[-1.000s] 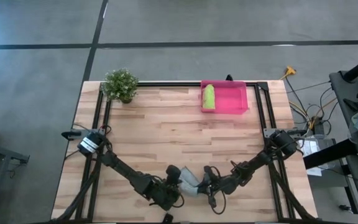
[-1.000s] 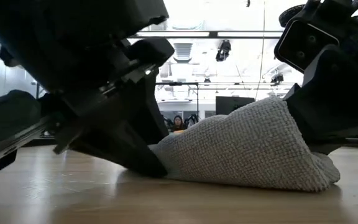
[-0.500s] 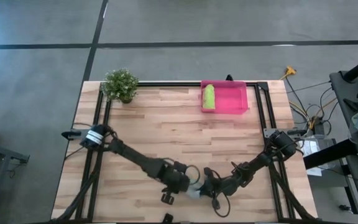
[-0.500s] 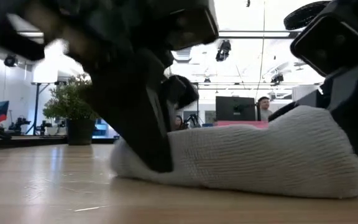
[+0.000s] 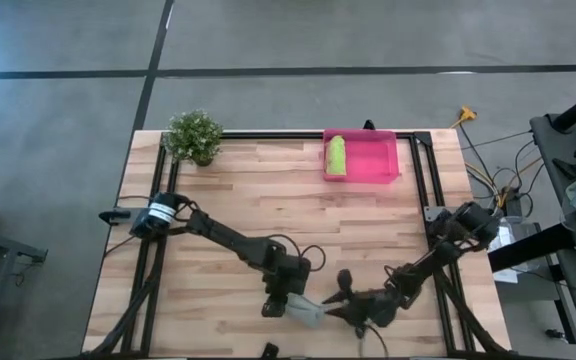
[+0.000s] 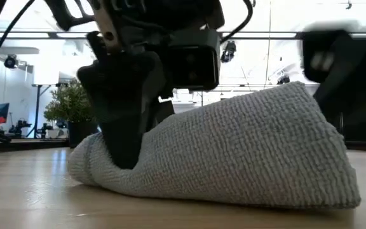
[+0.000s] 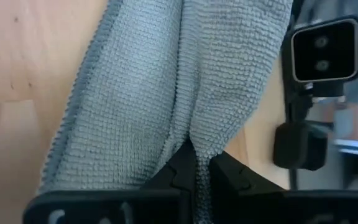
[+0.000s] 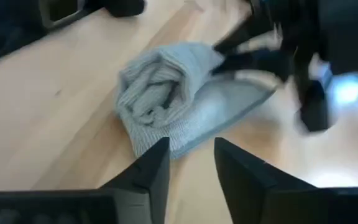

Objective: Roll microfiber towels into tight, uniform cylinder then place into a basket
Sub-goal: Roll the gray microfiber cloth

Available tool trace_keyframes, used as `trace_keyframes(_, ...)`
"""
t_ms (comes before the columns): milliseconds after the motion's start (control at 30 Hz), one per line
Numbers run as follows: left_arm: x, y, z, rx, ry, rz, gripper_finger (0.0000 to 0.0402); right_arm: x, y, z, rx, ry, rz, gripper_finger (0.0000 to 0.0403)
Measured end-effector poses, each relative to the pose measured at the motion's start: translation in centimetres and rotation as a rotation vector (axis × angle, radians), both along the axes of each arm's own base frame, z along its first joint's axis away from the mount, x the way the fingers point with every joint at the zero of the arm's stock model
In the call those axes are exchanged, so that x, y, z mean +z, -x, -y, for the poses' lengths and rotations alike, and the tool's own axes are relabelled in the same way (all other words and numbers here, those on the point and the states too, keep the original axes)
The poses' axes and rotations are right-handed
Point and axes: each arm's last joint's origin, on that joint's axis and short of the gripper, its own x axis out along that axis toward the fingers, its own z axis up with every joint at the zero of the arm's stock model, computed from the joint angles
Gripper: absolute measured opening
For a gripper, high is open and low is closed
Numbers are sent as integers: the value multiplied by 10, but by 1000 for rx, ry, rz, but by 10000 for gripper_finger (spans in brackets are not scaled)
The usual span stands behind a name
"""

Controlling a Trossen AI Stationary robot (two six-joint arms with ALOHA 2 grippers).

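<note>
left gripper clamped on grey towel, angled down | right gripper parted, just beside roll

**Count of things on the table**

Two towels are counted: one grey towel, loosely rolled at the near edge of the table, and one lime green towel, rolled and lying in the basket. One pink basket is seen. One potted plant is counted. Two arms are present, so two grippers: the left gripper and the right gripper.
</note>
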Motion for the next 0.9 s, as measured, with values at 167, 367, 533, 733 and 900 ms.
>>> trace_keyframes(167,-14,-8,1,13,112,-37,6,22,5,-20,79,295,135,145)
trace_keyframes(367,-19,-10,1,17,119,-50,6,27,-6,-45,162,658,102,145)
trace_keyframes(533,-16,-11,1,23,122,-51,6,16,-22,-57,217,846,-86,147)
trace_keyframes(733,-16,-12,1,28,123,-52,6,16,-40,-71,187,819,-103,148)
trace_keyframes(900,-16,-12,0,32,123,-51,6,13,-43,-75,154,756,-103,140)
